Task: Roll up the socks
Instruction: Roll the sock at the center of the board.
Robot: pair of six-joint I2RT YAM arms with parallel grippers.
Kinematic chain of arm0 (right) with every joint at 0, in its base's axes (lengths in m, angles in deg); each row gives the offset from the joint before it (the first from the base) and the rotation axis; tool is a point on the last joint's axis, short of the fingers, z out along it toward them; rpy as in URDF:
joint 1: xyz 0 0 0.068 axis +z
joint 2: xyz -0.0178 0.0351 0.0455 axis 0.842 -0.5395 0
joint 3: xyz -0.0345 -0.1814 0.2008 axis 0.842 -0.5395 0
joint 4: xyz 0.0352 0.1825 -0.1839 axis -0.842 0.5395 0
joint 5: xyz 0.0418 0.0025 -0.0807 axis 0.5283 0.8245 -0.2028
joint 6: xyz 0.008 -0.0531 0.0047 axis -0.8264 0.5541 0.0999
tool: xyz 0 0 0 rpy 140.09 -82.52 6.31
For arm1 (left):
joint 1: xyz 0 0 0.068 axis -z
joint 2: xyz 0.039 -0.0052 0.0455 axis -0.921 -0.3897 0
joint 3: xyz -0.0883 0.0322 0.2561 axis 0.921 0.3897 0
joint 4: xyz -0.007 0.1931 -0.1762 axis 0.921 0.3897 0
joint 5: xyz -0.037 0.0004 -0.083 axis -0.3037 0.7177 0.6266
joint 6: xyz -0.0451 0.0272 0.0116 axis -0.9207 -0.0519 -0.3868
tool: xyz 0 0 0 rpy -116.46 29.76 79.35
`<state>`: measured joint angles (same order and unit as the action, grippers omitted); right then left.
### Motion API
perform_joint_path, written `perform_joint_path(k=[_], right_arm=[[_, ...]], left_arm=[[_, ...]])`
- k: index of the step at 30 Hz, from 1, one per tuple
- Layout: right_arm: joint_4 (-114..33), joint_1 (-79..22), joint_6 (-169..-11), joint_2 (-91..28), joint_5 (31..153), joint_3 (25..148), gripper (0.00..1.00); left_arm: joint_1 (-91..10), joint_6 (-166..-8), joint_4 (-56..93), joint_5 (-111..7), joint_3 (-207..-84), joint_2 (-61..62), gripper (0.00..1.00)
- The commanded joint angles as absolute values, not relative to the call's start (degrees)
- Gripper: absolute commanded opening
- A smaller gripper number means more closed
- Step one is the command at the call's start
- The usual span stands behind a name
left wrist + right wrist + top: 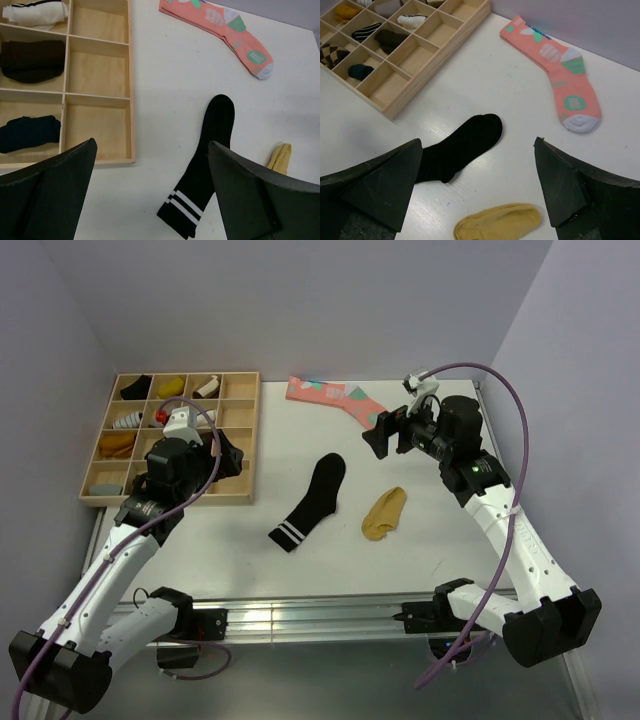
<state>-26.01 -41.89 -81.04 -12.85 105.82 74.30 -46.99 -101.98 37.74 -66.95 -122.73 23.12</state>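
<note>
Plainly spread left hand (152, 145), right hand (477, 141) too, black sock (217, 125), 2 stripes hidden from right wrist

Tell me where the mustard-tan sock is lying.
In the top view the mustard-tan sock lies flat right of centre, just right of the black striped sock, with the pink sock farther back.

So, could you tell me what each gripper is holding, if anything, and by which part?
Nothing is held: the left gripper and right gripper stand open, and the black sock and mustard sock lie untouched.
</note>
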Motion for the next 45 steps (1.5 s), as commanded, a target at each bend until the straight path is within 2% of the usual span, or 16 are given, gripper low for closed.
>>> perform_joint_path(k=[1, 11, 14, 18, 23, 32, 39, 45], right_arm=[[-28.2, -42.3, -80.9, -11.2, 105.8, 74.1, 1.00], [-27.3, -42.3, -80.9, -12.1, 104.4, 74.7, 0.98], [-26.9, -42.3, -80.8, -13.2, 104.4, 75.2, 0.96], [-24.8, -40.4, -80.2, -17.3, 106.6, 76.5, 0.87], [-21.3, -28.2, -78.0, -27.0, 102.7, 80.0, 0.74], [-20.1, -9.9, -78.0, -36.9, 95.4, 76.8, 0.63], [-22.0, -2.2, -80.2, -43.9, 92.1, 77.7, 0.60], [-22.0, 2.3, -80.9, -51.8, 89.4, 81.4, 0.60]], left_arm=[[-47.1, -101.0, 36.7, -65.9, -125.0, 24.1, 1.00], [-47.0, -100.8, 36.7, -65.6, -125.0, 24.3, 0.99], [-47.0, -100.7, 36.7, -65.6, -125.1, 24.2, 0.98], [-47.0, -100.7, 36.7, -66.4, -125.1, 23.5, 0.97], [-47.1, -100.8, 37.1, -67.4, -125.2, 23.4, 0.97], [-48.1, -101.4, 37.2, -70.4, -124.9, 24.4, 0.96], [-52.5, -104.4, 37.4, -77.7, -124.0, 27.1, 0.97], [-59.6, -105.9, 36.9, -74.8, -123.9, 27.6, 0.97]])
